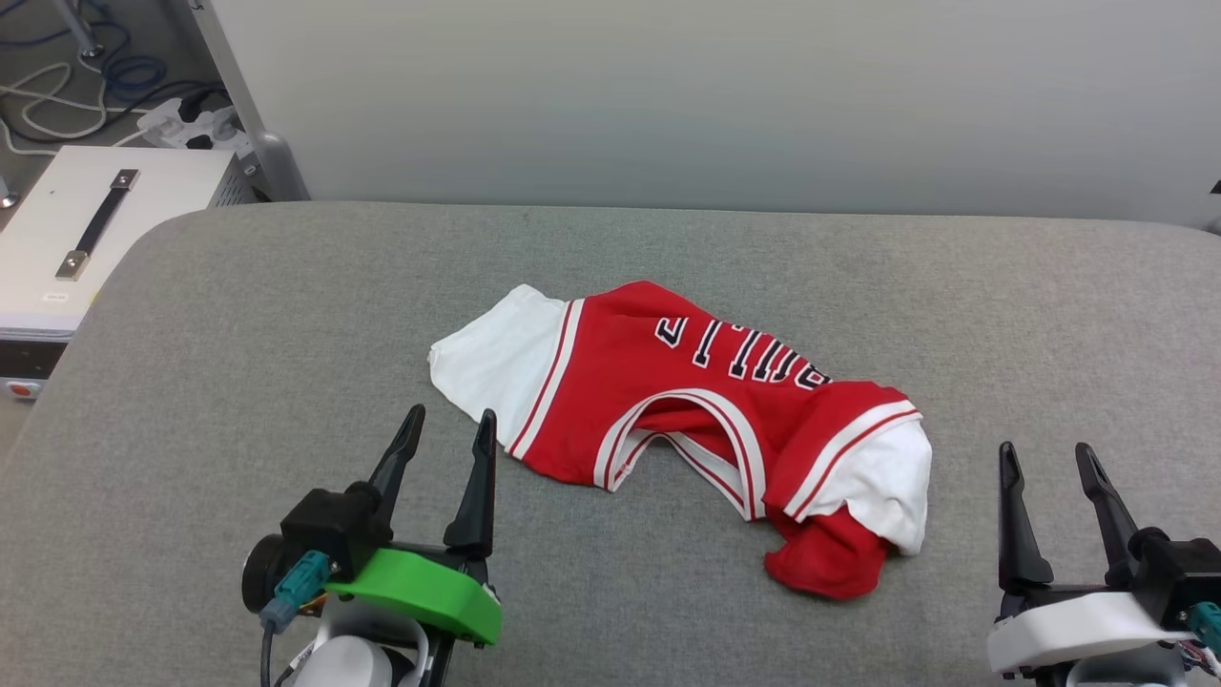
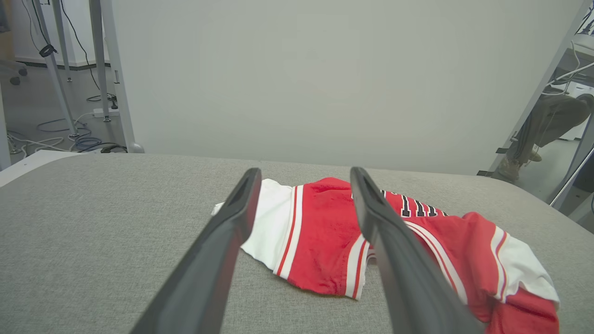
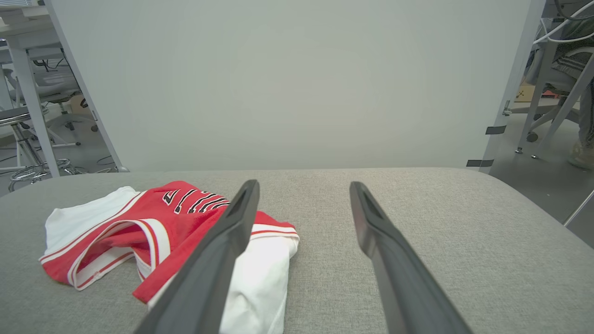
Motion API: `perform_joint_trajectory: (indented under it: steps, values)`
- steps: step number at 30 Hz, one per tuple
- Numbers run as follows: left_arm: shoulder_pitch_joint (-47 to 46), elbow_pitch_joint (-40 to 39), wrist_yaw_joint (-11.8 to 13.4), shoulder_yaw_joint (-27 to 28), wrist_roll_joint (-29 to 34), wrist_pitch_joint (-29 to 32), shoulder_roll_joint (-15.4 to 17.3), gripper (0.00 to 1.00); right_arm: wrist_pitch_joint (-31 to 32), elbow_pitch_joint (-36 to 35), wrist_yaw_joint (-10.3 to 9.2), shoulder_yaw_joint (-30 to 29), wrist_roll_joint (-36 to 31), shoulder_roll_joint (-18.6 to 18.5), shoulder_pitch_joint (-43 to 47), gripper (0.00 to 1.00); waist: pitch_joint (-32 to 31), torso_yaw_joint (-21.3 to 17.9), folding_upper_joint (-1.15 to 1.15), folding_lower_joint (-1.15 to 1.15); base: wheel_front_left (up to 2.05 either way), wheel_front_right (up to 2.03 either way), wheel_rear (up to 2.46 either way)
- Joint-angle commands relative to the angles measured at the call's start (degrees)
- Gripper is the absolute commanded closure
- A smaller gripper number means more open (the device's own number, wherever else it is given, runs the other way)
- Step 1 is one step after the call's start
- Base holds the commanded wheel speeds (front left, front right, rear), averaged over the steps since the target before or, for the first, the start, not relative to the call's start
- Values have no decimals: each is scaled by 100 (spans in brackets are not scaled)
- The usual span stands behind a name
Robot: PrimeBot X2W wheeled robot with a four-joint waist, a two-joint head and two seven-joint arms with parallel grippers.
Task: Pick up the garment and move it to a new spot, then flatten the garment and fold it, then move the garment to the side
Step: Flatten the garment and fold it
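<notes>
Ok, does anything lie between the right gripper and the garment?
No: in the head view, bare grey surface is all that lies between the right gripper and the garment.

**A lab set up in an office-like room**

A grey padded table stands in front of a plain pale screen. On the far left, loose cables and a power strip lie on the floor beside a white equipment box. Metal desk legs and an office chair stand beyond.
</notes>
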Motion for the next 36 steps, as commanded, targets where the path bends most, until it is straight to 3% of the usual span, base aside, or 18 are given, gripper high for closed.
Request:
perform_joint_trajectory:
  steps: [1,4,6,16,20,25,31,34,36]
  values:
    - [53,29,-69,66,90,-33,-58,0,-27,37,-6,-4,12,-9,52,0,8,-4,0,0,0,0,0]
    - [33,57,-152,166,203,-33,-145,0,52,203,-6,71,50,-9,55,0,49,2,0,0,0,0,0]
    - [26,117,-203,201,253,-33,-196,0,435,322,-6,170,137,-9,-1,0,89,11,0,0,0,0,0]
    - [-179,315,-358,287,343,-33,-373,0,3538,422,-6,827,1077,-919,-677,0,442,218,0,0,0,0,0]
    - [-244,345,-383,323,391,-33,-407,0,4392,334,-6,811,1452,-1091,-890,0,547,343,0,0,0,0,0]
    - [-271,381,-402,335,430,-34,-438,0,4881,228,-6,793,1639,-1196,-1014,0,624,475,0,0,0,0,0]
    - [-328,376,-415,340,463,-34,-459,0,5023,233,-6,825,1605,-1184,-1067,0,728,580,0,0,0,0,0]
    - [-353,378,-418,346,475,-34,-466,0,5048,288,-6,861,1556,-1176,-1075,98,761,601,0,0,0,0,0]
    - [-363,386,-420,347,484,-34,-469,0,5017,311,-6,886,1544,-1185,-1077,100,772,602,0,0,0,0,0]
